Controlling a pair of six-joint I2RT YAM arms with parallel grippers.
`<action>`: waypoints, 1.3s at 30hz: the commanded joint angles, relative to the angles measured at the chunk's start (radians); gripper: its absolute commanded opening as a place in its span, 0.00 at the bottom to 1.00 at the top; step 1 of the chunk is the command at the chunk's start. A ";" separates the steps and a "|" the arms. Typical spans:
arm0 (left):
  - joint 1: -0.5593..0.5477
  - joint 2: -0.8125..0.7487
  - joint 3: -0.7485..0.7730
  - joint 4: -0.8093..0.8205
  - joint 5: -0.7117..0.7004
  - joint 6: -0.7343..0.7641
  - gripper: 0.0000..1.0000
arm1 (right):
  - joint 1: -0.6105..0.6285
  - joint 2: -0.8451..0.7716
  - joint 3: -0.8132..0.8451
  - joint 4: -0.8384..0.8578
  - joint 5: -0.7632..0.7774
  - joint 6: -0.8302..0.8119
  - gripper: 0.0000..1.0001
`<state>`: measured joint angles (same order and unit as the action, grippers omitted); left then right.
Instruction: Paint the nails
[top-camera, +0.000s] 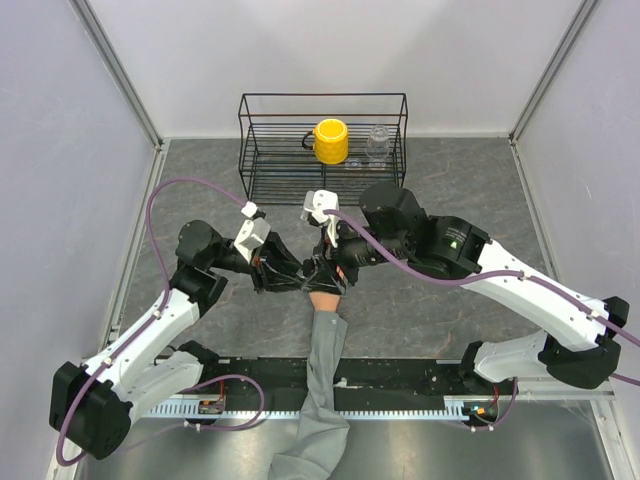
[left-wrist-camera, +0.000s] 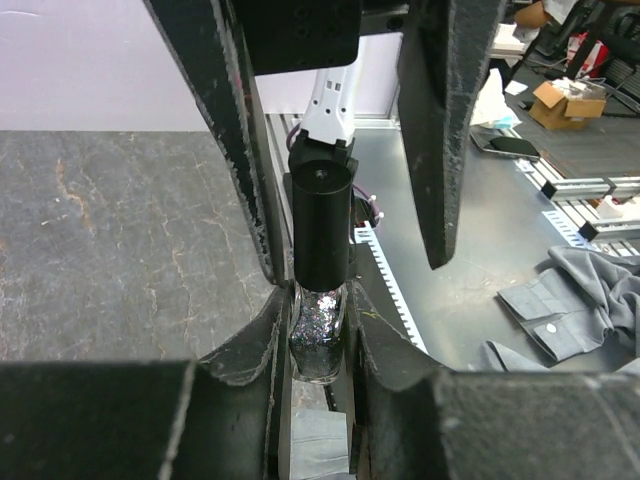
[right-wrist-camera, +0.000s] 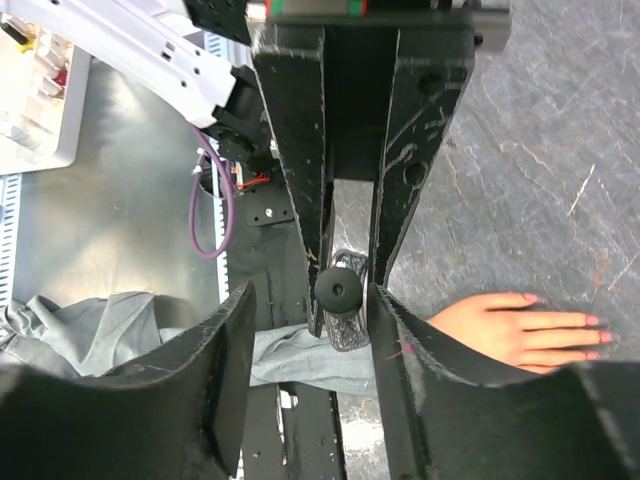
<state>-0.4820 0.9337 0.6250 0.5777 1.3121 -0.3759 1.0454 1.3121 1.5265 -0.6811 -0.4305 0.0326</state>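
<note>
left gripper (left-wrist-camera: 318, 305): fingers clamped on the glittery glass body of a nail polish bottle (left-wrist-camera: 320, 338), centre of the left wrist frame.
right gripper (right-wrist-camera: 312, 295): fingers spread wide, flanking the black cap (left-wrist-camera: 320, 220), not gripping it.
nails (right-wrist-camera: 590, 321): pink tips of the mannequin hand (right-wrist-camera: 500, 328), lower right of the right wrist frame, flat on the table (right-wrist-camera: 560, 150), near the bottle.
sleeve (top-camera: 325, 380): grey, reaching the top frame's bottom edge.

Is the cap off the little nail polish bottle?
No, the black cap sits on top of the glittery bottle, which the left gripper clamps between its fingers.
</note>
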 joint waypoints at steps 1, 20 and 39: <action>-0.009 -0.004 0.004 0.045 0.033 -0.032 0.02 | -0.011 0.006 0.066 0.046 -0.039 -0.025 0.52; -0.012 -0.025 0.018 -0.051 -0.039 0.037 0.02 | -0.028 0.023 0.040 0.049 -0.018 -0.017 0.02; -0.012 -0.048 0.125 -0.331 -0.694 0.233 0.02 | 0.410 0.231 0.061 0.064 1.389 0.570 0.00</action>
<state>-0.4988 0.8978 0.7441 0.1352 0.8097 -0.1764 1.2755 1.4136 1.5368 -0.5117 0.6384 0.3561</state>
